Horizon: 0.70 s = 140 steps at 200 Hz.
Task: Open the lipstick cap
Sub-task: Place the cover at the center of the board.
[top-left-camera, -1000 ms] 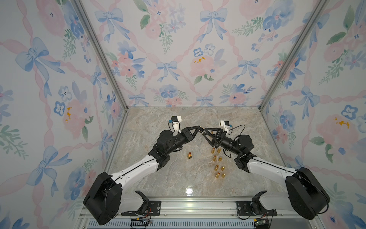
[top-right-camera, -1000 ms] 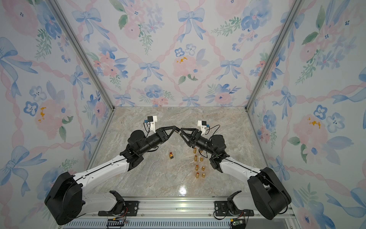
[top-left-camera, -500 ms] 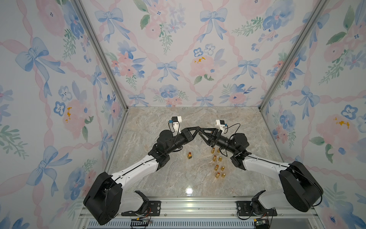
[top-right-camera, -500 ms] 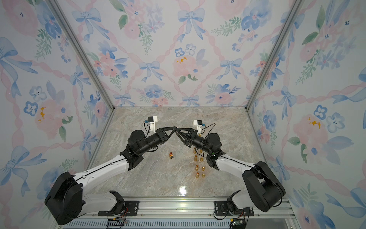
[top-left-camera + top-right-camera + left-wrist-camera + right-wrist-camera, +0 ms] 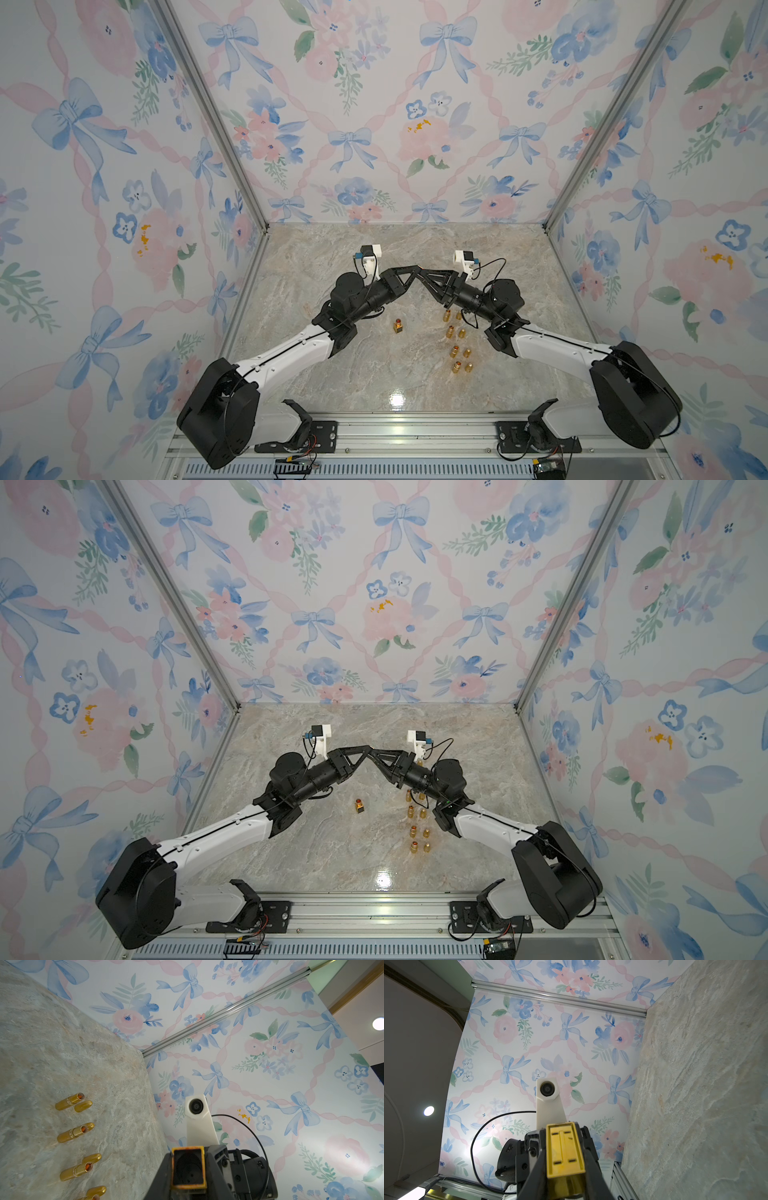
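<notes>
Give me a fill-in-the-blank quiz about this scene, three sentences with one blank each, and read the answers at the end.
1. The left gripper and right gripper both grip one ___-coloured lipstick above the table.
2. Seen end-on, that lipstick's body is ___, not round.
3. The lone lipstick stands on the ___ arm's side of the round lipsticks.

Missing words: gold; square; left.
</notes>
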Motion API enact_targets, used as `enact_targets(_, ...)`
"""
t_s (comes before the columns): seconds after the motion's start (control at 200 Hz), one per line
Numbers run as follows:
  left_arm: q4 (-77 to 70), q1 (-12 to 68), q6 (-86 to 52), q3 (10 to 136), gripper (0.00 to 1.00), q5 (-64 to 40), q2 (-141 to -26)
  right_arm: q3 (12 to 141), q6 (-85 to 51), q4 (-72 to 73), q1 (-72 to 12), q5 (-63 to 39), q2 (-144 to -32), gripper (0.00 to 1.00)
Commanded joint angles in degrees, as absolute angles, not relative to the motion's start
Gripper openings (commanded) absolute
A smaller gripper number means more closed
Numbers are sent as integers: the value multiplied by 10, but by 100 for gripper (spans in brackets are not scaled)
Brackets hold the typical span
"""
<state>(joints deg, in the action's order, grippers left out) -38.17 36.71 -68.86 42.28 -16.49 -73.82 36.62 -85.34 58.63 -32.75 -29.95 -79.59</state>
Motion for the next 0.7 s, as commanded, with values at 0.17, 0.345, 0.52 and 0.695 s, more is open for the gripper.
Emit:
enact_targets(0.17,-370,361,-618,407,50,-139,-735,408,-743,296,-325,-268,-700,19)
enact_targets(0.345,-334,328,-546,364,62,-103,-712,535,-542,-165,-333,-162,-660,20)
enact_targets(0.52,-261,311,-428,345,72,-39,-686,650,-395,-433,-380,-62,-744,22)
enact_targets(0.695,-196,307,-337,333,82,63,-670,723,-312,-528,-429,-11,-864,22)
